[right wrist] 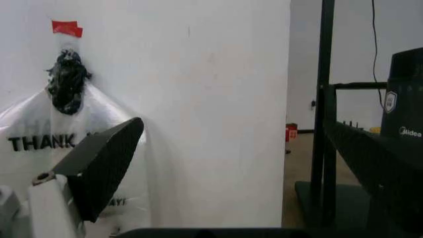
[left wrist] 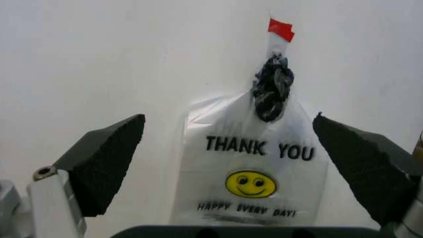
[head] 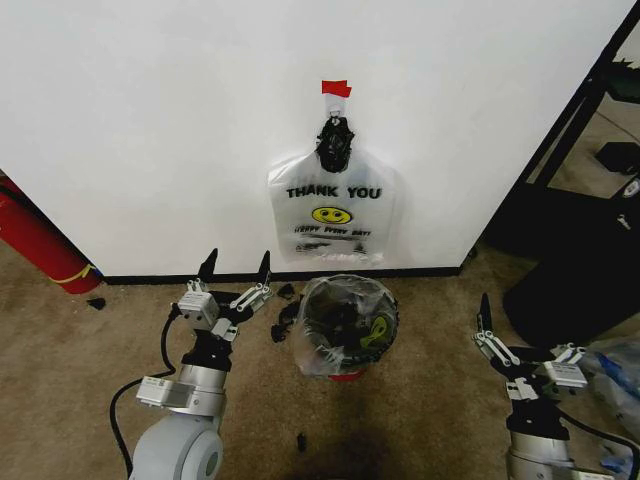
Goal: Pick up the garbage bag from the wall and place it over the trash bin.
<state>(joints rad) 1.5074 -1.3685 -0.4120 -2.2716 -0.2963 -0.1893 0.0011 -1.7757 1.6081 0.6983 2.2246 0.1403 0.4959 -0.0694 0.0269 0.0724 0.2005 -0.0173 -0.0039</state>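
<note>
Left hand (head: 237, 268), jaws wide, faces the hanging garbage bag (head: 332, 212); it should grip near the knotted top above the trash bin (head: 346, 325); right hand (head: 484, 318) idle, jaws open

- THANK YOU bag (head: 333, 215) hangs on wall (head: 150, 120)
- trash bin (head: 347, 325) on floor below it
- fire extinguisher (head: 40, 240) far left against wall

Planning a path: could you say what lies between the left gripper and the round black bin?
Small black scraps on the brown carpet, seen in the head view.
</note>
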